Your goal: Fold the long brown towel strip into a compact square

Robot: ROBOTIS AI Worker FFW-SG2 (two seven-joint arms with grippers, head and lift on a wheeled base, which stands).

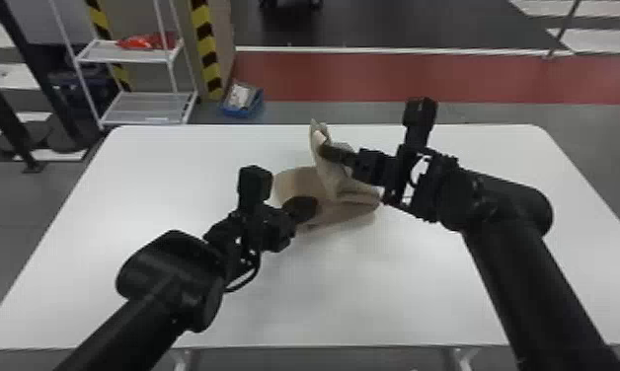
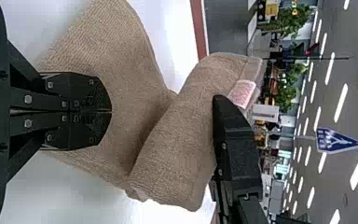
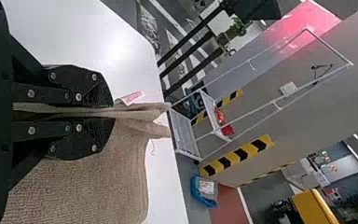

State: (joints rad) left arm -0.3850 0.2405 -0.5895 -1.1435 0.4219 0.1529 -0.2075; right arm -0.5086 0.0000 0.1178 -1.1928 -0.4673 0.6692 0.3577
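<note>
Head view shows left gripper closed, empty, over the towel; right gripper, at its one o'clock, clamps towel layers.

White table, rounded corners, stood on gray floor. Beyond it, a red floor band ran alongside a dark area. White rack held red items; near it, yellow-black striped edging and a blue bin. Strip lights glowed overhead; green plants farther off.
</note>
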